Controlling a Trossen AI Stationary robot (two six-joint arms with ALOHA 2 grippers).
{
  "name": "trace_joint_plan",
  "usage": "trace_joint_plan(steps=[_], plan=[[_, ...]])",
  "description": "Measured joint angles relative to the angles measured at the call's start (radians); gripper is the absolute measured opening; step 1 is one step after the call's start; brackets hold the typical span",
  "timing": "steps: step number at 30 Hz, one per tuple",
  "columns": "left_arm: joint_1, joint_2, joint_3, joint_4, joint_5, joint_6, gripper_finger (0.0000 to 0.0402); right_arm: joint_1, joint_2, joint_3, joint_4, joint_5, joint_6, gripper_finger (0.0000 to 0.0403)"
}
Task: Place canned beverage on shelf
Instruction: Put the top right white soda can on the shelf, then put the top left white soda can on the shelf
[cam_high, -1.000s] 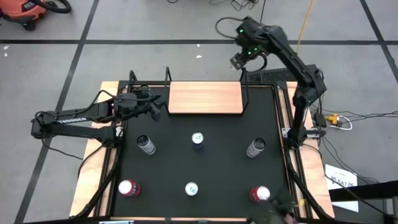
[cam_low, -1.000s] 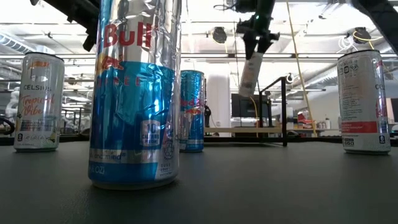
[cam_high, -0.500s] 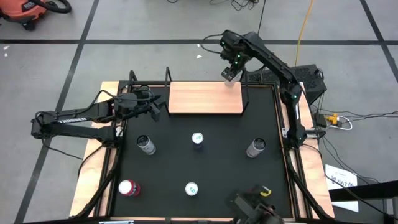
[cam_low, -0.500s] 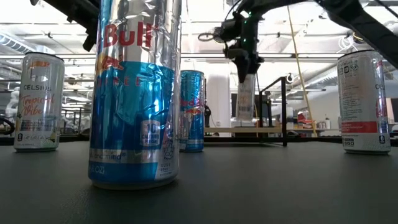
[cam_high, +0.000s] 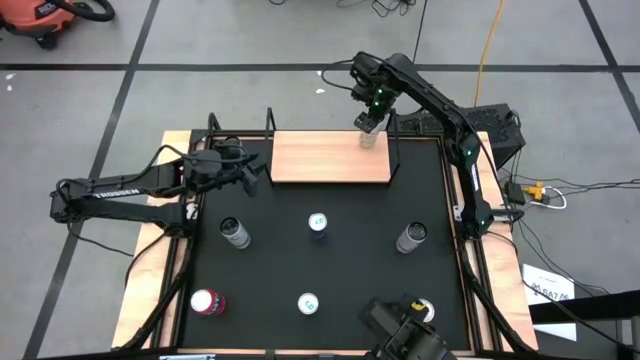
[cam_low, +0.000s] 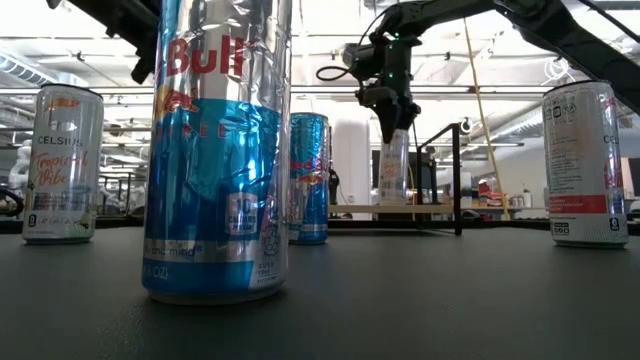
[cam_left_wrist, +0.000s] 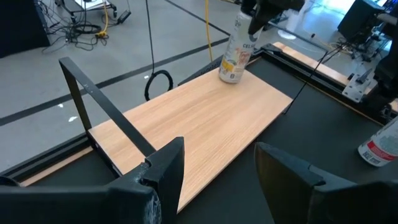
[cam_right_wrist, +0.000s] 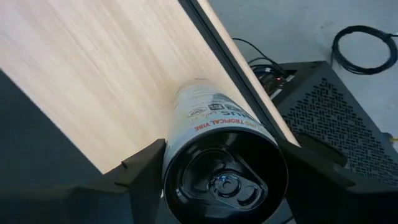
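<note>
Overhead, the right gripper (cam_high: 368, 122) is clamped on the canned beverage (cam_high: 367, 136), which stands at the far right corner of the shelf (cam_high: 330, 158), just inside its right black bracket. The shelf is a pale wood board lying across the far edge of the black mat (cam_high: 340, 270) on the counter. Nearer than the shelf, well apart from it, six other cans stand on the mat: a dark-topped can (cam_high: 235, 232), a middle can (cam_high: 318, 223), a grey can (cam_high: 411, 238), two red cans (cam_high: 206, 302) and a white-topped can (cam_high: 308, 303). The left gripper (cam_high: 250, 176) waits just beside the shelf's left end, fingers spread and holding nothing.

From counter height, the right gripper (cam_low: 392, 125) comes down onto the top of the canned beverage (cam_low: 393, 175), whose base looks to meet the shelf (cam_low: 400, 208). A large blue and silver can (cam_low: 220, 150) fills the foreground, with a white can (cam_low: 62, 165) and another at the right (cam_low: 586, 165).

From the left wrist, the canned beverage (cam_left_wrist: 235, 53) leans slightly at the shelf's (cam_left_wrist: 199, 130) far corner, its base on the smooth grained wood; a thin black bracket (cam_left_wrist: 102, 115) crosses the near end.

From the right wrist, the dark fingers (cam_right_wrist: 146, 168) flank the canned beverage (cam_right_wrist: 217, 162), its shiny dark lid and pull tab facing the camera, above the shelf (cam_right_wrist: 99, 68).
</note>
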Motion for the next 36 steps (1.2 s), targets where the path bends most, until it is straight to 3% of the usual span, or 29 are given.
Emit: trace_joint_plan(steps=[12,22,36], plan=[[0.0,0.006,0.0,0.0,-0.001,0.0,0.0196,-0.009,-0.002,-0.058,0.005,0.0,-0.023,0.0298],[0.0,0.007,0.0,0.002,-0.005,-0.009,0.0196,0.0,-0.027,-0.056,0.008,0.007,-0.024,0.0303],[0.0,-0.008,0.01,-0.02,-0.005,-0.019,0.0196,0.011,-0.223,-0.055,0.021,0.008,0.055,0.0304]])
